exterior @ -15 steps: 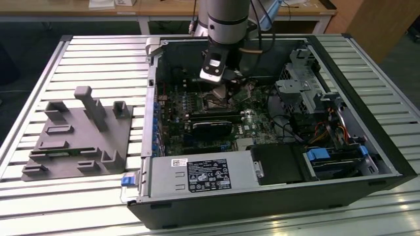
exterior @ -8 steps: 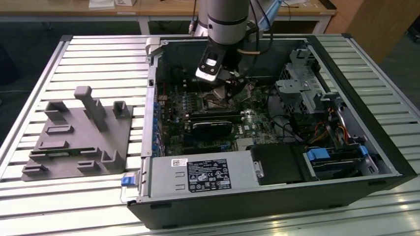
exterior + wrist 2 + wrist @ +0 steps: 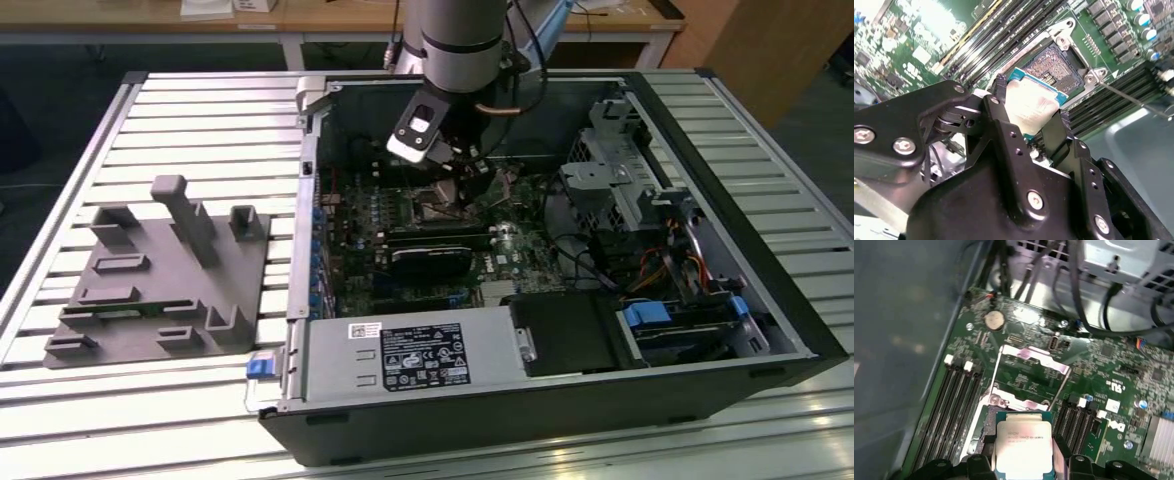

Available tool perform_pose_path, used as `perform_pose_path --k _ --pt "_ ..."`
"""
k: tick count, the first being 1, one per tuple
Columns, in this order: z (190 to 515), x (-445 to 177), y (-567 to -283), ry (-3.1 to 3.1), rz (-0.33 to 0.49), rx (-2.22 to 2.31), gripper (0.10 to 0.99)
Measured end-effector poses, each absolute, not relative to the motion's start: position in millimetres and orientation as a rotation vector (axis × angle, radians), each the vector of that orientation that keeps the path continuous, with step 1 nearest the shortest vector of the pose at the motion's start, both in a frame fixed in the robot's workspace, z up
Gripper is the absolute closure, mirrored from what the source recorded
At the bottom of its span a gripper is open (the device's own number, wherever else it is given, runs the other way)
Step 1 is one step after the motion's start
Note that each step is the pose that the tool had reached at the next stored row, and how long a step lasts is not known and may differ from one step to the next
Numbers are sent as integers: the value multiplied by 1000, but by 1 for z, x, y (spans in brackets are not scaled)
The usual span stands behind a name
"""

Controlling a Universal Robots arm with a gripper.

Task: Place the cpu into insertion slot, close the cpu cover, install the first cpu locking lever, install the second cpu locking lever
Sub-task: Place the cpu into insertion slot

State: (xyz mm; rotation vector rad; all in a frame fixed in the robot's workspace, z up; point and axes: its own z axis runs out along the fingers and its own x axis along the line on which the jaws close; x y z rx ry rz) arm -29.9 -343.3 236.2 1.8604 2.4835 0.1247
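Note:
My gripper (image 3: 1029, 114) is shut on the cpu (image 3: 1035, 106), a flat square chip with a silvery-tan top and a teal edge, pinched between two black fingers (image 3: 1000, 102). The chip hangs tilted just above the insertion slot (image 3: 1054, 67), a dark square socket with a metal rim on the green motherboard (image 3: 914, 45). In the first wrist view the cpu (image 3: 1023, 447) hides most of the socket, and the cpu cover (image 3: 1031, 371) stands flipped open beyond it, with thin lever rods (image 3: 996, 365) raised at its sides. In the exterior view the gripper (image 3: 451, 168) is inside the open case over the socket (image 3: 434, 205).
Long black memory slots (image 3: 956, 405) flank the socket on both sides. Cables (image 3: 1094, 315) and a drive cage (image 3: 614, 180) lie close by. The power supply (image 3: 427, 355) fills the case's near end. A grey fixture (image 3: 160, 270) rests on the slatted table at the exterior view's left.

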Motion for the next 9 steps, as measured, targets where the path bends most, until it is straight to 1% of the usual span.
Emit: perform_pose_path --k 9 --pt "233 -30 -343 2319 119 2053 549"
